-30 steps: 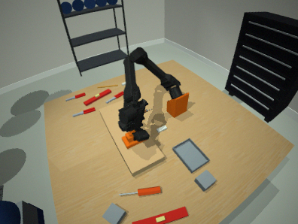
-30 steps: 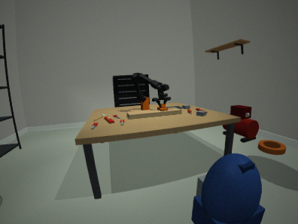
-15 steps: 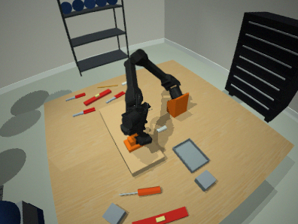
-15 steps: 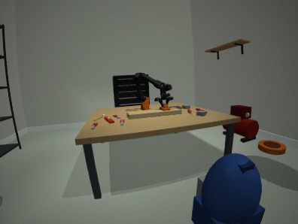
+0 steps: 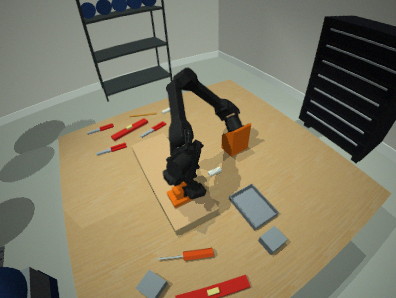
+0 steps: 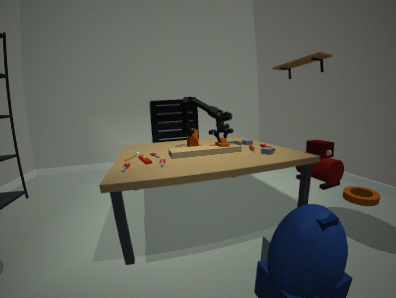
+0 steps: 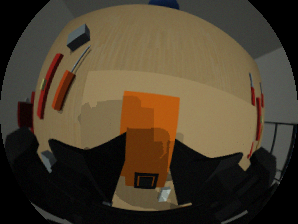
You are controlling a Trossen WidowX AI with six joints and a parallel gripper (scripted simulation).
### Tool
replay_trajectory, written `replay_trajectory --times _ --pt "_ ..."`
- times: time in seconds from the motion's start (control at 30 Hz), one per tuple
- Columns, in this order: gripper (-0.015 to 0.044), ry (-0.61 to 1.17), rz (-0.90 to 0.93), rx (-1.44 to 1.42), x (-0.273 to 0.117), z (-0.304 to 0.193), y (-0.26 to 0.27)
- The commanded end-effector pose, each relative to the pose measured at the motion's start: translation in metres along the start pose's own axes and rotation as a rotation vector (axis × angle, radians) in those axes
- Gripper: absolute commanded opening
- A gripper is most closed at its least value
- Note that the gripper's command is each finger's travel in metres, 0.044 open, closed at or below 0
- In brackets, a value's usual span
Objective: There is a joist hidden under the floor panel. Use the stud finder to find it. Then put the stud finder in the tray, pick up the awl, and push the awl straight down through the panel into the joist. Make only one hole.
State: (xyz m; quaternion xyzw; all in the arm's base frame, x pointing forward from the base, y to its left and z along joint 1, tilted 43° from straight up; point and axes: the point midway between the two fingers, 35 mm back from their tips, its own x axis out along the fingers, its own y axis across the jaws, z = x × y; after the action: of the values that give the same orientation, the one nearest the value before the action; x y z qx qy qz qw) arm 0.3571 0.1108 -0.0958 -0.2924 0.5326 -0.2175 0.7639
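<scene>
The orange stud finder (image 5: pixel 176 198) (image 6: pixel 222 143) (image 7: pixel 150 112) lies flat on the pale floor panel (image 5: pixel 192 221) (image 6: pixel 200 152) (image 7: pixel 210 117), toward the panel's near end in the top view. My gripper (image 5: pixel 184 191) (image 7: pixel 148 136) is shut on its raised grip. The small display (image 7: pixel 146 180) on the stud finder is dark in the wrist view. The awl, with an orange handle (image 5: pixel 199 254) (image 7: pixel 63 91) and thin metal shaft, lies on the table beyond the panel's near end. The grey tray (image 5: pixel 242 213) lies to the right of the panel. The joist is hidden.
A small white piece (image 5: pixel 214 171) (image 7: pixel 164 193) lies beside the panel. Grey blocks (image 5: pixel 273 240) (image 5: pixel 151 284) and a red level (image 5: pixel 225 286) lie near the awl. Another red level (image 5: pixel 130 129) and several red-handled tools lie past the panel's far end. An orange block (image 5: pixel 236 141) stands at my arm's base.
</scene>
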Motion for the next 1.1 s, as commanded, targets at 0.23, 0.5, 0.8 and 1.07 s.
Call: replay_trajectory --times 0.23,0.5,0.8,1.07 --pt "0.0 0.002 0.007 0.002 0.0 0.0 0.022" --pt "0.0 0.002 0.008 0.003 -0.001 0.0 0.036" --pt "0.0 0.002 0.009 0.003 -0.001 0.0 0.052" --pt "0.0 -0.001 0.004 0.0 -0.001 0.0 0.052"
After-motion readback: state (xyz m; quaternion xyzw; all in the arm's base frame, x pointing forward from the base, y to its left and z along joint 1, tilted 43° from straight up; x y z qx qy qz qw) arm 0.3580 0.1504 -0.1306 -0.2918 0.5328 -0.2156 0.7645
